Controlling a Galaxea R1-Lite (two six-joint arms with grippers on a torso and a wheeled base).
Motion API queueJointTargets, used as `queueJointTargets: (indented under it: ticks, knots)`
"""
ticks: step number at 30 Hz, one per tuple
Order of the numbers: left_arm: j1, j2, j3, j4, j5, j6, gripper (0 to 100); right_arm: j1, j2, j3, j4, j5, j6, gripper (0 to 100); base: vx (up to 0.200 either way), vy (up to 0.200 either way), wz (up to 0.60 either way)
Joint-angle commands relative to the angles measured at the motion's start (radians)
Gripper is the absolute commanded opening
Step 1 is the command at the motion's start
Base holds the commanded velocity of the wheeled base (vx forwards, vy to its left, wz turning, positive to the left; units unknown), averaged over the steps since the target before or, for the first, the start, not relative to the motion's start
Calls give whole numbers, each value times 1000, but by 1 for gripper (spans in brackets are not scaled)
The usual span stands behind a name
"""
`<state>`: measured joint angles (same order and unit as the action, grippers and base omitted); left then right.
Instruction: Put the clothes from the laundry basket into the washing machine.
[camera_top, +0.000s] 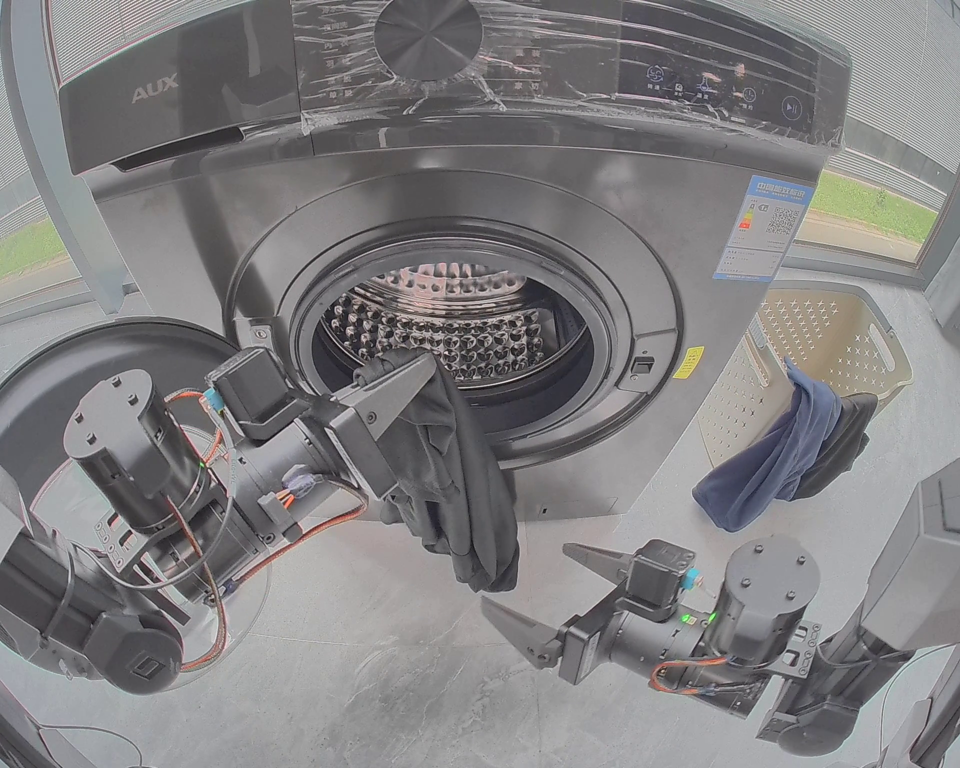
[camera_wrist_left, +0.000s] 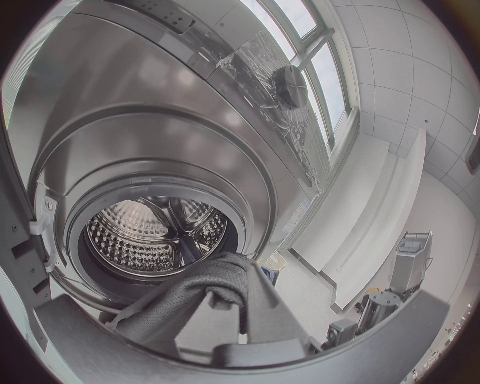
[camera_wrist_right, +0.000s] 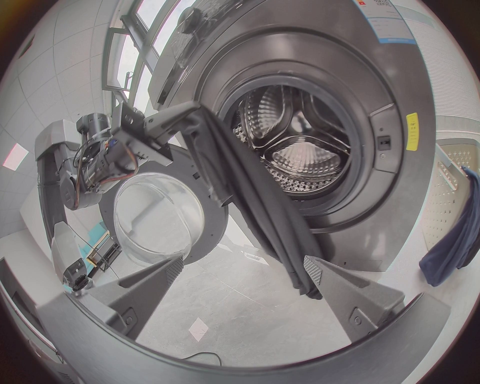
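left gripper (camera_top: 405, 385): clamped on black cloth garment (camera_top: 460, 480) at grey washing machine's (camera_top: 600, 200) door rim, pinch point hidden | right gripper (camera_top: 527, 577): spread wide, empty

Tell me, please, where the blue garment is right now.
In the head view the blue garment hangs over the rim of the laundry basket, on the robot's right, beside the washing machine.

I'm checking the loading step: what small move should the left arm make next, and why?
Probably push the left tool forward into the drum: it is shut on the dark garment at the opening of the washing machine, but most of the cloth hangs outside, below it.
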<state>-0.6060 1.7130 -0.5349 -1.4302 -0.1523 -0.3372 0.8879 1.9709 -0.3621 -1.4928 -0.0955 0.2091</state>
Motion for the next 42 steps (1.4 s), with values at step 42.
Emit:
queueJointTargets:
  ticks: [42]
  knots:
    - [-14,-6,-30,-16,33,0,0,-76,497,-745,304,148,-4,100,0,0,0]
